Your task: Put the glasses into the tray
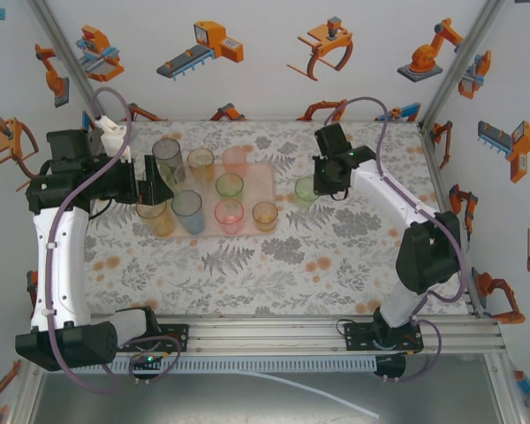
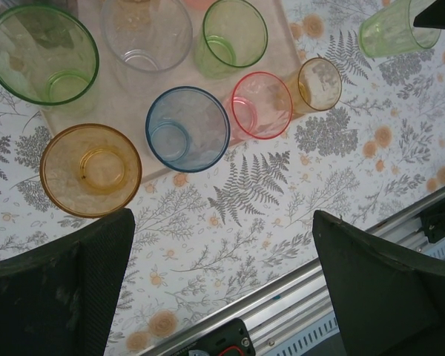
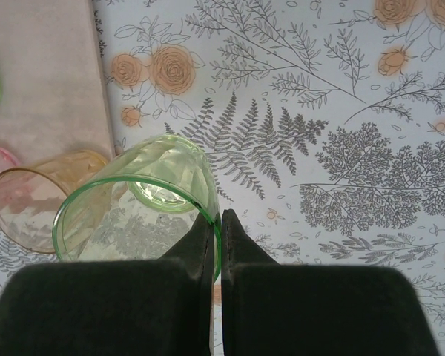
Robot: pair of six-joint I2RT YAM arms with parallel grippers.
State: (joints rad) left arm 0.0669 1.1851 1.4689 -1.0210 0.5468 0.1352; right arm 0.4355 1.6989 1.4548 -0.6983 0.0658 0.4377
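R end effector point(image 3: 215, 222) clamped together on the rim wall of the green glass point(image 3: 133, 215). Glass is tilted, just beside tray point(image 3: 44, 74) R edge and outside it, over tabletop point(image 3: 341, 111). L end effector point(image 2: 222, 222) has fingers wide apart, nothing btwn them, above tray's L end. Other glasses point(image 2: 188, 127) stand upright on/at tray.
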